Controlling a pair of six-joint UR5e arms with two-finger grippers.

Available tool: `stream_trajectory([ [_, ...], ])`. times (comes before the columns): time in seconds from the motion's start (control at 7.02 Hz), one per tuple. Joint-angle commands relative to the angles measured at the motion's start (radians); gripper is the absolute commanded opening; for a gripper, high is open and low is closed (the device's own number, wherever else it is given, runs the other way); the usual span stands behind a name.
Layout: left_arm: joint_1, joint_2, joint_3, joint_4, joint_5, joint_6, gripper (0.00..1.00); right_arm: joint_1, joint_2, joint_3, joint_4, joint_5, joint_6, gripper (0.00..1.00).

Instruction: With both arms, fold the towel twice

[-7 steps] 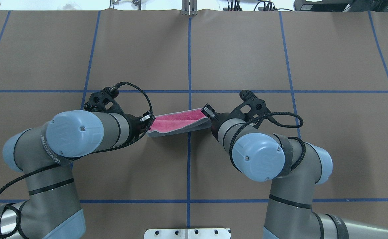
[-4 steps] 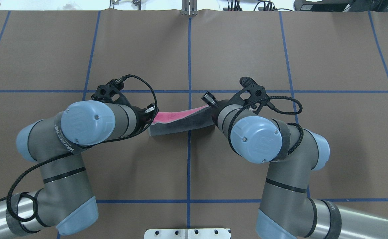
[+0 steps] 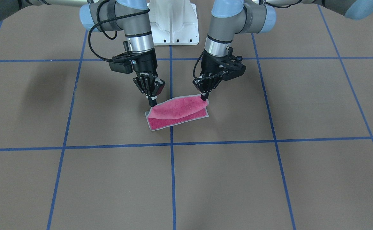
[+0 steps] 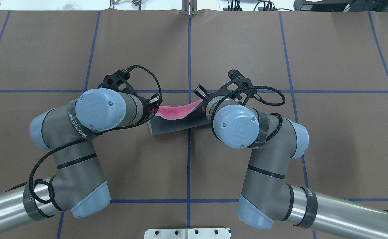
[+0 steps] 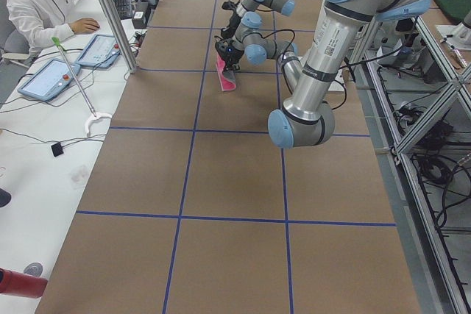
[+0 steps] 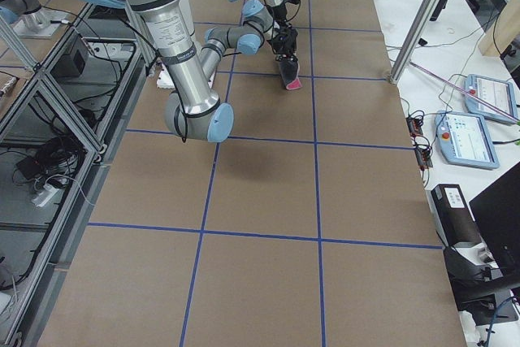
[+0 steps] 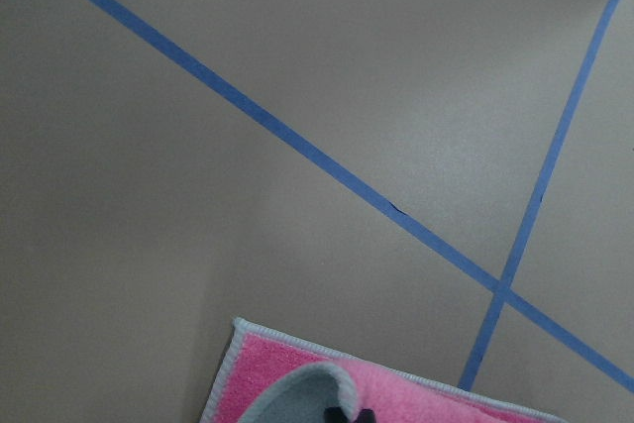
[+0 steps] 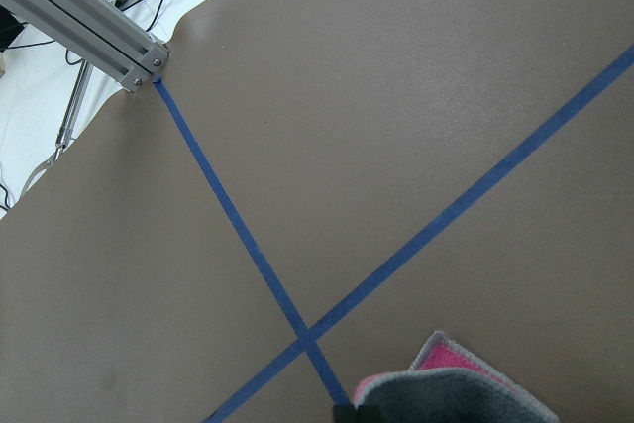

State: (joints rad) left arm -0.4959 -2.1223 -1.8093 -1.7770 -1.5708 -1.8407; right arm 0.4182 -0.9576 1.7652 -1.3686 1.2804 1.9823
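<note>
Pink towel, half-folded, grey underside up

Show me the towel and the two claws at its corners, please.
towel (image 3: 178, 111), front-facing view, middle of its pink face.
left gripper (image 3: 203, 97), front-facing view, between the fingertips pinching one towel corner.
right gripper (image 3: 153, 103), front-facing view, between the fingertips pinching the other corner.
</note>
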Motion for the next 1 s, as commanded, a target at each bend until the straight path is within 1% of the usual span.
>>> stream_trajectory([
  [0.0,-0.001,-0.002,0.033,-0.005,0.003,0.003,0.00,0.007,0.005,-0.032,0.000,0.003,-0.005,0.00],
  [0.28,0.007,-0.024,0.036,-0.005,-0.003,0.003,0.00,0.007,0.005,-0.024,0.000,0.011,-0.007,0.00],
  [0.43,0.011,-0.027,0.027,-0.004,-0.021,0.001,0.00,0.007,-0.009,-0.010,0.000,0.058,-0.008,0.00],
  [0.57,0.017,-0.024,-0.011,-0.001,-0.059,-0.009,0.00,-0.001,-0.032,0.032,-0.001,0.091,-0.010,0.00],
  [0.71,0.046,-0.013,-0.054,0.004,-0.060,-0.009,0.00,-0.037,-0.067,0.104,-0.009,0.091,-0.010,0.00],
  [0.85,0.069,0.004,-0.073,0.004,-0.060,-0.009,0.00,-0.068,-0.091,0.149,-0.010,0.091,-0.010,0.00],
])
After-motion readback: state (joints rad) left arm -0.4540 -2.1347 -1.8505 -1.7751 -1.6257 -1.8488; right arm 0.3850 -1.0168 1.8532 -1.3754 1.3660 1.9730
